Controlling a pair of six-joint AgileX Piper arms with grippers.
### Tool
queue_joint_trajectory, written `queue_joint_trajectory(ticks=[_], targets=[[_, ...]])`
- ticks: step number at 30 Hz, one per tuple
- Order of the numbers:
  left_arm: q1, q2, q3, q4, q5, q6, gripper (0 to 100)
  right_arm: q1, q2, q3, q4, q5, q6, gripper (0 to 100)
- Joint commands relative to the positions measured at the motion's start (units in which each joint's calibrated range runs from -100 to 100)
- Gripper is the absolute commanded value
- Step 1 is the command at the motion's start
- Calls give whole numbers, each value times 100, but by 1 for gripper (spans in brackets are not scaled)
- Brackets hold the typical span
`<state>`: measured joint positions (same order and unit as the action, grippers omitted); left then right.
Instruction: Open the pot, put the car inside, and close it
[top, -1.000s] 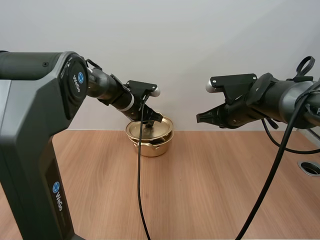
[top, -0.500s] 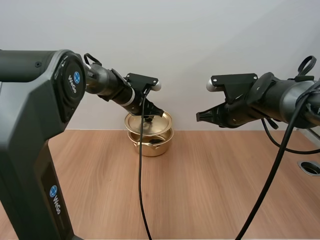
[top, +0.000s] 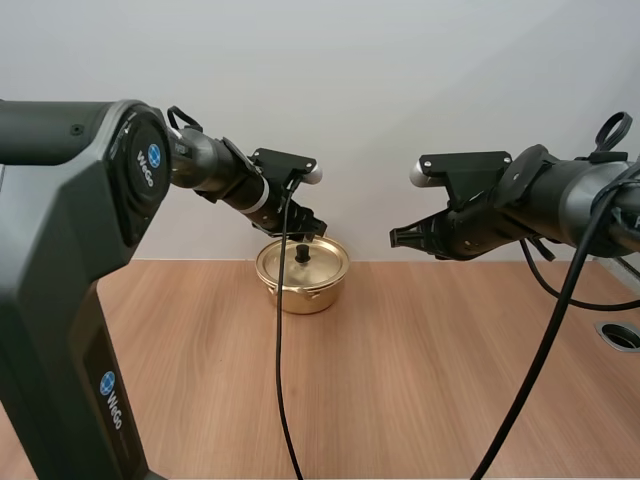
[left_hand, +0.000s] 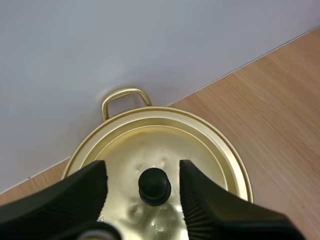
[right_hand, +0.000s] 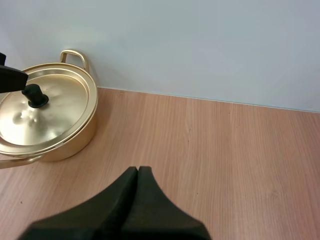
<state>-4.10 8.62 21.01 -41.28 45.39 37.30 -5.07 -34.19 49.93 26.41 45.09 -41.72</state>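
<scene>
A golden pot (top: 302, 285) stands at the back of the table near the wall, its golden lid (top: 315, 262) lying flat on it with a black knob (top: 301, 254) on top. My left gripper (top: 301, 234) hovers just above the knob. In the left wrist view the left gripper (left_hand: 143, 167) is open, its ribbed fingers (left_hand: 95, 182) standing either side of the knob (left_hand: 154, 186) without touching it. My right gripper (top: 398, 238) hangs in the air to the right of the pot, shut on nothing. Its closed wedge (right_hand: 138, 172) points at bare table beside the pot (right_hand: 60, 145).
The wooden table (top: 420, 380) stretches out in front of and to the right of the pot. A white wall (top: 380, 100) stands right behind the pot's rear handle (left_hand: 125, 97). A round metal grommet (top: 622, 335) sits at the table's right edge.
The lid, held raised and tilted in my left gripper, now rests flat on the pot. The left gripper has opened and let go of the knob. The right arm has barely moved.
</scene>
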Motion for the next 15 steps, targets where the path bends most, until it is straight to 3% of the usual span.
queue_joint_trajectory(ticks=[1,3,6,9,11,15], targets=[[70,-270,-7,-96,-52,-222,35,-2,-7,4,35,1,0,0],[136,-558,-7,-164,-67,-222,0,-2,-39,4,144,1,0,0],[285,-1013,-7,-164,140,-270,0,-2,-163,4,169,-100,20,0],[493,-1450,-7,-186,678,-889,0,-2,-292,-46,377,-292,133,0],[607,-1679,-7,-562,1334,-1377,0,-2,-422,-57,402,-479,122,0],[678,-2031,-40,-281,2653,-1275,0,5,-1016,368,416,-2637,122,0]])
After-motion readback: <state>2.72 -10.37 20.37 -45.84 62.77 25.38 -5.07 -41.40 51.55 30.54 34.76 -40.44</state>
